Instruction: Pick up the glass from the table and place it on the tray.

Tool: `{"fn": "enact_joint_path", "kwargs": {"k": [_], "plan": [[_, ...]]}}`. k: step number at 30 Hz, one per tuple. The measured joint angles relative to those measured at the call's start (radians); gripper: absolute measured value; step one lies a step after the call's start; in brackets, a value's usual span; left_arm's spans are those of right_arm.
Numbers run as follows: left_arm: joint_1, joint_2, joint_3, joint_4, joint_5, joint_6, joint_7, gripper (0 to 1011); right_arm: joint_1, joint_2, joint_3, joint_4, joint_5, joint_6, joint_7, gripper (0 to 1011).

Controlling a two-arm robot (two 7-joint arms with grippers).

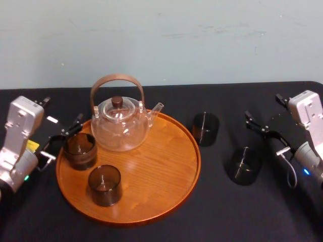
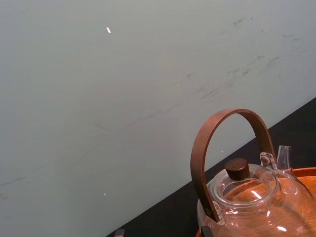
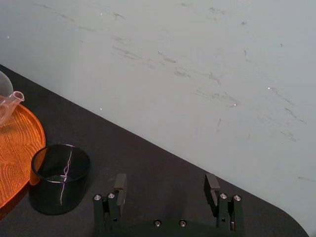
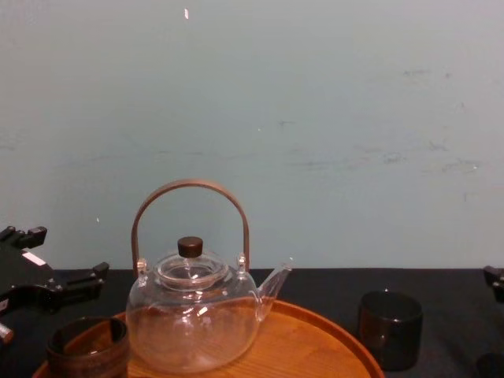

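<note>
The left gripper (image 1: 61, 140) is being held at 10 o'clock of the tray (image 1: 161, 171). Its fingers are spread and pinching nothing, just beside the brownish cup (image 1: 79, 150). On the tray, the teapot (image 1: 119, 123) is standing at 12 o'clock and a dark tumbler (image 1: 104, 185) at 8 o'clock.

Two more tumblers are standing upright on the table (image 1: 212, 222). The far glass (image 1: 205, 129) is just beside the rim at 2 o'clock of the tray. The near glass (image 1: 244, 165) is at 3 o'clock, clear of the rim. Which of the two is meant is not being settled by the views.

The right gripper (image 1: 270, 137) is being held at 3 o'clock of the far glass, with its fingers spread and empty.

Handling: either glass is being judged light, rigid, smooth and breakable. A grip across the straight wall at about mid-height, with moderate force, is being advised. A weak pinch is being judged likely to slip, and the tray rim is to be cleared on set-down.

Views: the plan layout and the bare wood at 4 o'clock of the tray are being given by the head view. In the right wrist view the pads (image 3: 120, 183) are being shown wide apart, with the far glass off to one side and not between them. In the chest view the far glass is being seen side-on, so that its straight wall and its height against the rim are being shown.
</note>
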Motion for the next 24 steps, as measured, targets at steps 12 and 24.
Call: {"fn": "enact_joint_path", "kwargs": {"k": [12,24], "plan": [[0.0,0.0,0.0,0.0,0.0,0.0,0.0,1001,0.0,0.0,0.0,0.0,0.0,0.0,0.0,1002],[0.0,0.0,0.0,0.0,0.0,0.0,0.0,1001,0.0,0.0,0.0,0.0,0.0,0.0,0.0,1003]]}}
